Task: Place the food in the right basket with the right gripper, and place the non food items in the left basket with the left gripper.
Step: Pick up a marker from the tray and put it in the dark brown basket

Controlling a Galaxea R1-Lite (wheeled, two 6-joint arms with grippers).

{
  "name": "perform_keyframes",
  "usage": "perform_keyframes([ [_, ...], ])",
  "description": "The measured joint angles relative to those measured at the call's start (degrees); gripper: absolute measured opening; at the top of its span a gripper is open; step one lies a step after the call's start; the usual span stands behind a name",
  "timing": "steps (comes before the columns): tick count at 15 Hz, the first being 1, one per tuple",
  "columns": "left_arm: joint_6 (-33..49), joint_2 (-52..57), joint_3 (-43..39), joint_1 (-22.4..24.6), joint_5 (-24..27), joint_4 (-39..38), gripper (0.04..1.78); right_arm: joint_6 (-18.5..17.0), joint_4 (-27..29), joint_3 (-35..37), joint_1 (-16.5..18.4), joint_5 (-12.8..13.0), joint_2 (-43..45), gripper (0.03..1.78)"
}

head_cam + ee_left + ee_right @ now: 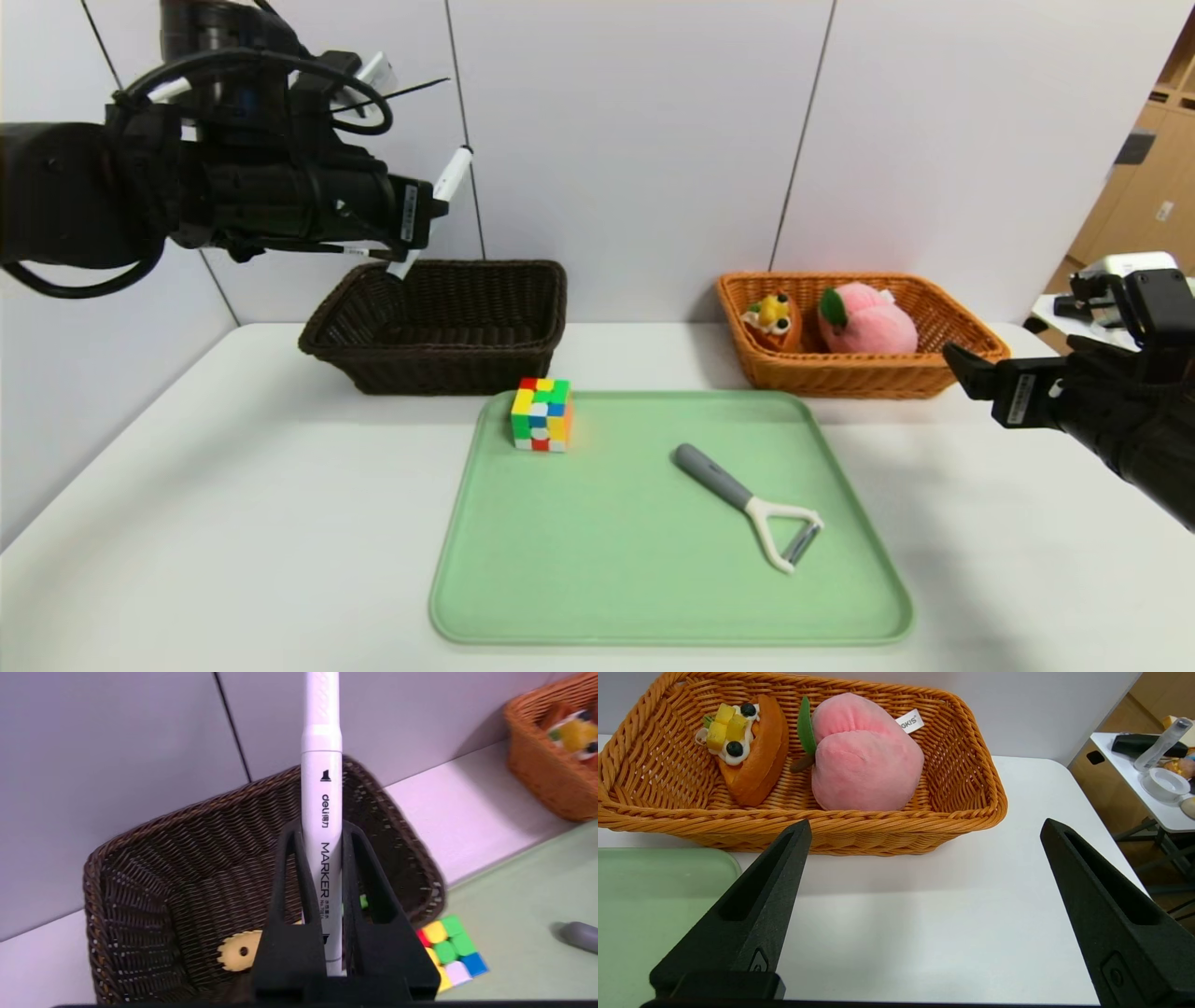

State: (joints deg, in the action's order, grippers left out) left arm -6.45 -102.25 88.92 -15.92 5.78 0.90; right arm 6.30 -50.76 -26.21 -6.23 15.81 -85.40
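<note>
Right now my left gripper (322, 868) has its jaws clamped on the white marker pen (321, 812), the dark brown woven wicker basket (154, 872) directly beneath them. My right gripper (924, 914) hangs with jaws wide, the orange-tan woven wicker basket (859, 830) just beyond them holding the pink plush peach (864, 760) and toy cake slice (752, 756).

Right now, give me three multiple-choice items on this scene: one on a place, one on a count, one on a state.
1. Where is the plush peach?
A. on the green tray
B. in the orange basket
C. in the dark basket

2. How many things lie on the green tray?
A. two
B. three
C. four

3. What is the left gripper doing?
A. hanging open
B. shut on nothing
C. shut on the white marker

Answers:
1 B: it lies beside the cake slice in the orange basket.
2 A: only the puzzle cube and peeler.
3 C: its fingers clamp the white marker over the dark basket.
</note>
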Motion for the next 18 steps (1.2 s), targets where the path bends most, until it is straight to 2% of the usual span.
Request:
perform_keyframes([
  [4,-4.0,-8.9,4.8,4.8,-1.8,1.7,0.17,-0.2,0.1,0.0,0.1,0.0,-0.1,1.69],
  [6,-4.1,-11.7,5.0,5.6,-4.2,1.6,0.17,-0.3,0.0,0.1,0.2,0.0,-0.4,1.69],
  [12,-4.1,-15.3,4.9,7.0,-5.0,1.6,0.17,-0.4,0.0,0.1,0.3,0.0,-0.9,1.69],
  [16,-3.6,-15.8,3.9,7.3,-7.2,0.0,0.74,-0.3,0.0,0.1,0.3,0.0,-1.0,1.69],
  [18,-3.9,-15.9,2.3,7.5,-7.3,-3.2,0.96,-0.4,0.0,0.1,0.3,0.0,-1.0,1.69],
])
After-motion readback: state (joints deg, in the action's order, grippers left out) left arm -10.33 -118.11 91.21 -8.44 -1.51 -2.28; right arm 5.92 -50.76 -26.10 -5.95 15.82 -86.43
